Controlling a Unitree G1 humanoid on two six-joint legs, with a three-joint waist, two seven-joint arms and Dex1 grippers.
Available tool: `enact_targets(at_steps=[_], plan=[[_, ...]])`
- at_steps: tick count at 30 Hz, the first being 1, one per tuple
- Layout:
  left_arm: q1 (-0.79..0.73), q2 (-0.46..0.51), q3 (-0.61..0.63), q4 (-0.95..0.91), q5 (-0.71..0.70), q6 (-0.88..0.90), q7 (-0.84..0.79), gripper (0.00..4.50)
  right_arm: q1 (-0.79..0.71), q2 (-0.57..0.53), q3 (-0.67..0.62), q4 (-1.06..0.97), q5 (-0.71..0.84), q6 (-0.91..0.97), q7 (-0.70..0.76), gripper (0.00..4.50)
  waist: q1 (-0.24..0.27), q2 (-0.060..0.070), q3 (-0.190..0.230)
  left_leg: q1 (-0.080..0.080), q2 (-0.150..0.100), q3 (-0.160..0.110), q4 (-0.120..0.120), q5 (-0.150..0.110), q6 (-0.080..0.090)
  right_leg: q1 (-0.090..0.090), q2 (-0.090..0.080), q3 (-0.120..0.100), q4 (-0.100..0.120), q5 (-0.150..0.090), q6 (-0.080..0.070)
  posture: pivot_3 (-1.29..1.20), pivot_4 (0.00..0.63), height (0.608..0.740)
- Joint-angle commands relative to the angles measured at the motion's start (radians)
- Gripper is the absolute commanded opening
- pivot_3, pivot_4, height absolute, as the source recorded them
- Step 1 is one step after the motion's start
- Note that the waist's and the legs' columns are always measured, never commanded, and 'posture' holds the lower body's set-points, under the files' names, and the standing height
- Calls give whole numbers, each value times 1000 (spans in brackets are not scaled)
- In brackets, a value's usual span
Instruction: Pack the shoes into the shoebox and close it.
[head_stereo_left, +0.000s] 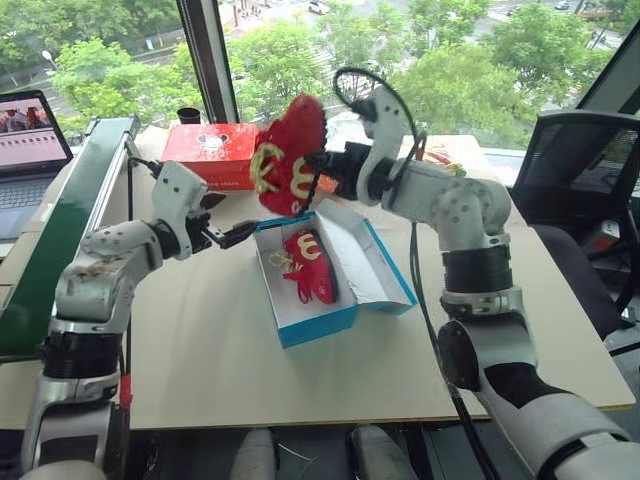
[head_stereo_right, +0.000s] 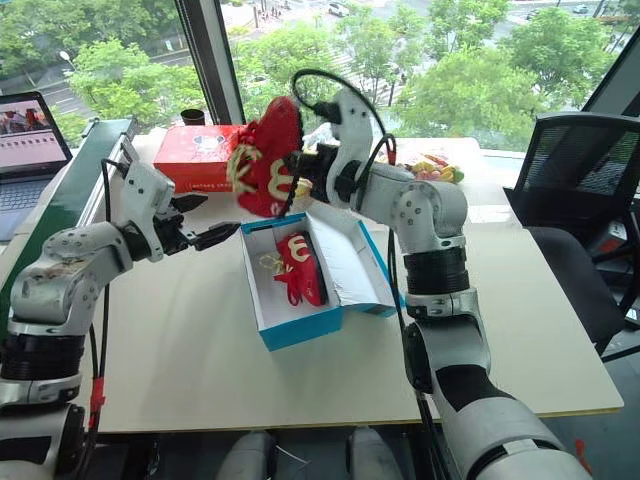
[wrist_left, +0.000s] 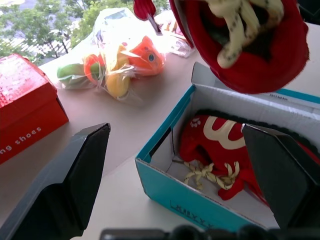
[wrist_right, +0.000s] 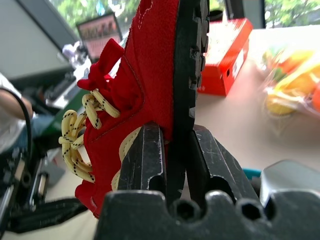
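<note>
Spread black fingers (wrist_left: 65, 190) framing open blue shoebox (wrist_left: 200, 205), one red shoe (wrist_left: 220, 150) inside, second shoe (wrist_left: 250, 45) above

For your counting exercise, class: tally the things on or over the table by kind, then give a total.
Red shoes: 2 (one in the blue box, one held above it)
Boxes: 2 (blue, red)
Toy bags: 2
Laptops: 1
Total: 7

shoes (head_stereo_left: 290, 155): fuzzy red cloth, ridged black sole | shoebox (head_stereo_left: 310, 328): matt blue cardboard | table (head_stereo_left: 200, 350): smooth, matt
</note>
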Motion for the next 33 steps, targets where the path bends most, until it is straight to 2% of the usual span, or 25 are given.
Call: enact_targets(at_steps=[1,9,15,19,24,25,28,33], plan=[[47,28,45,-83,-25,0,-20,4500,-26,9,-21,-48,2,39,27,225,0,0,0,0,0,0,0,0,0,0,0,0,0,0,0,0,150,734],[157,102,50,-179,-49,12,-88,4500,-16,23,12,-30,-28,79,69,225,4,0,0,0,0,0,0,0,0,0,0,0,0,0,-1,0,150,734],[175,97,59,-226,-71,40,-69,4500,31,12,147,24,-104,31,142,225,4,0,0,0,0,0,0,0,0,0,0,0,-1,0,-1,0,150,734],[187,107,84,-258,-93,70,-58,4500,82,55,251,162,-238,-126,138,225,1,0,0,0,0,0,0,0,0,0,0,0,-1,0,-1,0,150,734],[191,119,104,-274,-103,89,-54,4500,84,85,277,230,-322,-214,159,225,-20,-5,-4,18,2,1,-2,0,0,14,1,0,0,-3,1,0,150,734],[188,118,102,-278,-105,94,-51,4500,84,88,280,238,-337,-230,162,1210,-21,-5,-4,22,2,2,-3,0,0,18,1,0,-1,-6,3,0,150,734],[178,115,90,-287,-109,101,-46,4500,72,112,243,245,-353,-244,148,2147,-21,-5,-4,30,2,2,-4,0,0,23,1,0,0,-7,1,0,150,734],[164,130,65,-288,-119,107,-72,4500,32,139,123,202,-323,-204,130,3753,-19,-5,-3,30,2,1,-5,0,0,22,1,0,2,-6,1,0,150,734]])
